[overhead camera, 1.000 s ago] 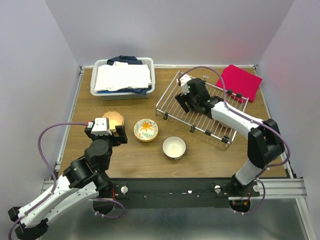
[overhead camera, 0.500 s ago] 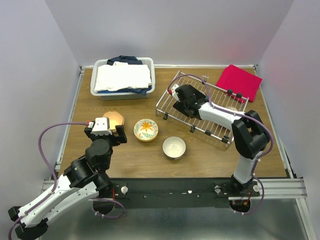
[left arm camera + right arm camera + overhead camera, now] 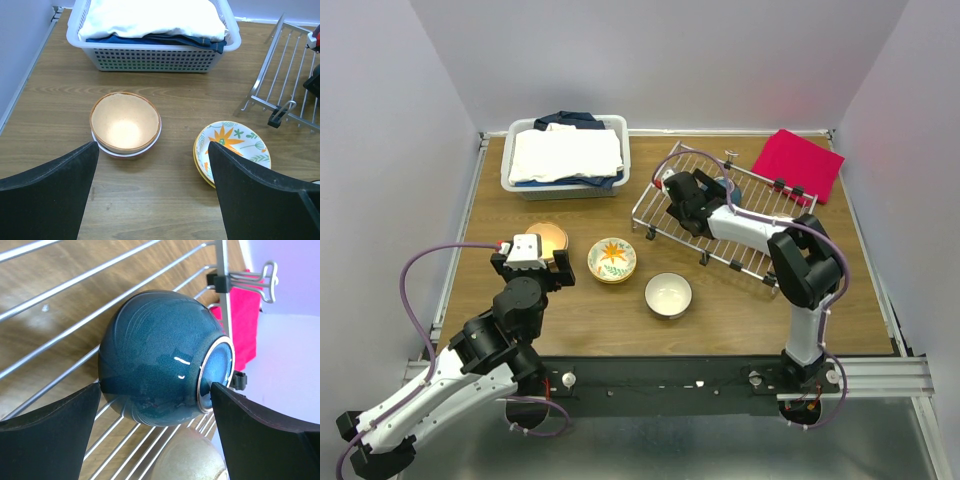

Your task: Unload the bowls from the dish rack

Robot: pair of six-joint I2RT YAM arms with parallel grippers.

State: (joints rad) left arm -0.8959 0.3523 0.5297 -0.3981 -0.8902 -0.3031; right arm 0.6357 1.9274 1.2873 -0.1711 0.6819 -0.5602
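Step in hand: picking the next bowl. Right hand [image 3: 672, 188] is spread wide either side of the teal bowl [image 3: 160, 370] on the rack [image 3: 720, 248], foot ring showing, not clamped yet; cream bowl [image 3: 192, 460] is just beside it. Next: close, lift clear of the wires, set on counter [image 3: 740, 310]. Left hand [image 3: 532, 262] is spread, empty.

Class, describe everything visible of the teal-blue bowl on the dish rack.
The teal-blue bowl is round, glossy glazed ceramic with faint rings and a pale foot ring. It rests on the wires of the dish rack, foot turned sideways in the right wrist view, mouth hidden. A cream bowl sits close beside it. The open right gripper straddles it; contact is unclear.
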